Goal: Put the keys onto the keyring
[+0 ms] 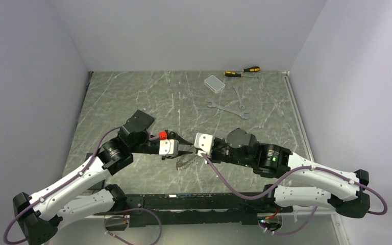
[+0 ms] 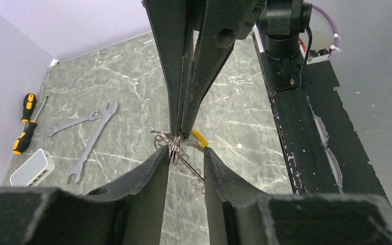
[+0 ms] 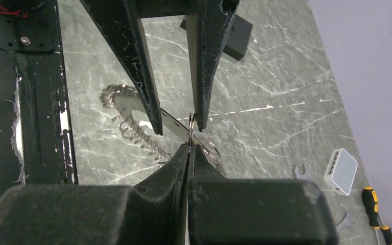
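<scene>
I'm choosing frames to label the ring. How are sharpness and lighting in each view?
Top external: soft even light, no glare, but the keyring is a small dark smudge. Left wrist: the left gripper looms dark and soft up close; the keyring is sharper beyond. Right wrist: the right gripper is blurred in the foreground; the keys glint against the table.

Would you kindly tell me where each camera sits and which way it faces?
Top camera: above and behind the bases, looking down on the table; the left arm and right arm show whole.
Left wrist: on the left arm, looking along its own open jaws at the right jaws, shut on the keyring, with wrenches beyond.
Right wrist: on the right arm, looking along its own shut jaws at the left jaws.
Shared: both wrist views show the keyring from opposite sides.
</scene>
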Robot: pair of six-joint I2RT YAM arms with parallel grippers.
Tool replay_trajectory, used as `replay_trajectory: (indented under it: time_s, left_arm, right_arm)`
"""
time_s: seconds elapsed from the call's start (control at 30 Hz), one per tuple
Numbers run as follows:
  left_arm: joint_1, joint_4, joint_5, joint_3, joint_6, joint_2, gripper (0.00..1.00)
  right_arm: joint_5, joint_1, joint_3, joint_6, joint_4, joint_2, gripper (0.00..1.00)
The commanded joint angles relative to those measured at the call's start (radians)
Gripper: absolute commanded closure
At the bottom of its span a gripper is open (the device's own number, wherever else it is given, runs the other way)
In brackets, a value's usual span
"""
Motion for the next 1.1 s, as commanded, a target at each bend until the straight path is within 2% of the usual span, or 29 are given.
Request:
replay_trajectory:
  time_s: [0.0, 0.27, 0.5, 0.77, 0.87, 0.93, 1.07]
  left_arm:
    - [-0.002, 0.010, 0.047, 0.054, 0.038, 0.012, 0.66]
    - [-0.002, 0.027, 0.055, 0.053, 0.032, 0.019, 0.72]
    - [-0.002, 0.034, 0.067, 0.063, 0.029, 0.027, 0.81]
    - [-0.002, 0.031, 0.073, 0.071, 0.031, 0.033, 0.82]
    - [-0.004, 0.022, 0.074, 0.074, 0.036, 0.033, 0.90]
    - [-0.004, 0.016, 0.076, 0.076, 0.041, 0.035, 1.00]
    - [-0.004, 0.024, 0.114, 0.074, 0.042, 0.038, 1.00]
  right_arm:
    - [-0.020, -0.001, 0.031, 0.002, 0.032, -0.022, 1.00]
    - [-0.025, -0.001, 0.017, 0.006, 0.048, -0.017, 1.00]
    - [-0.025, -0.001, 0.019, 0.005, 0.045, -0.016, 1.00]
    - [-0.028, -0.001, 0.019, 0.006, 0.043, -0.015, 1.00]
    - [-0.030, -0.001, 0.017, 0.006, 0.047, -0.021, 1.00]
    - [-0.031, -0.001, 0.015, 0.008, 0.051, -0.028, 1.00]
    - [-0.032, -0.001, -0.007, 0.020, 0.081, -0.050, 1.00]
